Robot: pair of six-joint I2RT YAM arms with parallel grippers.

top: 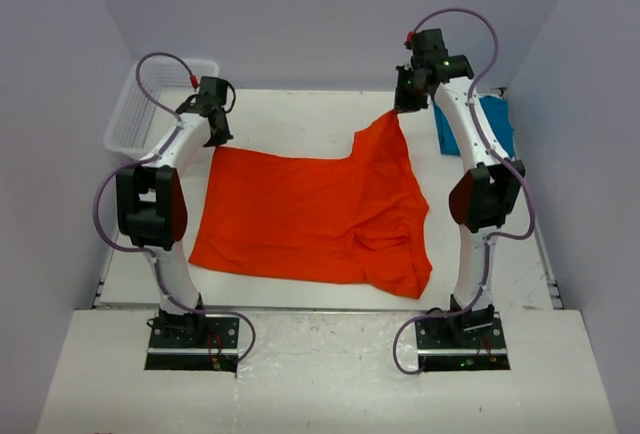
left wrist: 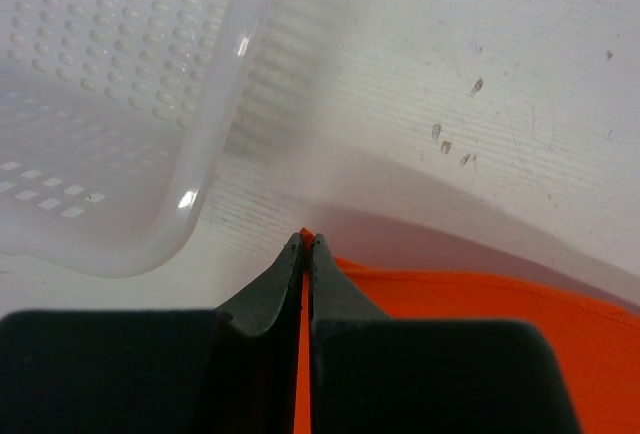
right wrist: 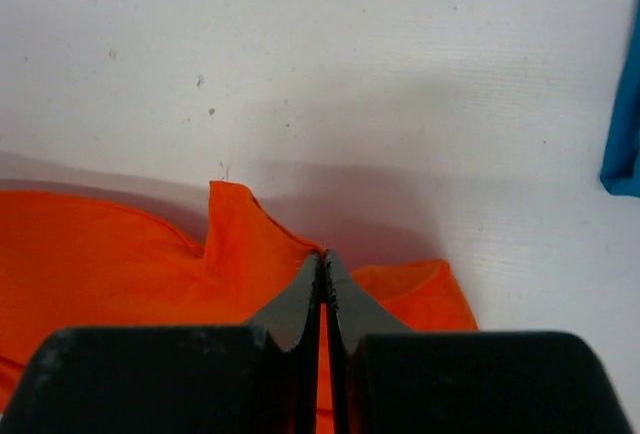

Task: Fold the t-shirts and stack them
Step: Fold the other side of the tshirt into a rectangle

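Note:
The orange-red t-shirt (top: 310,214) lies spread across the middle of the table. My left gripper (top: 216,136) is shut on its far left corner, which shows between the jaws in the left wrist view (left wrist: 303,242) with cloth (left wrist: 480,304) to the right. My right gripper (top: 402,106) is shut on its far right corner and holds it lifted above the table; the right wrist view (right wrist: 323,256) shows the cloth (right wrist: 120,254) hanging below. The teal-blue t-shirt (top: 497,124) lies at the far right, partly hidden behind the right arm; its edge shows in the right wrist view (right wrist: 625,134).
A white plastic mesh basket (top: 140,114) stands at the far left corner, close to the left gripper; its rim shows in the left wrist view (left wrist: 200,184). Walls enclose the table on three sides.

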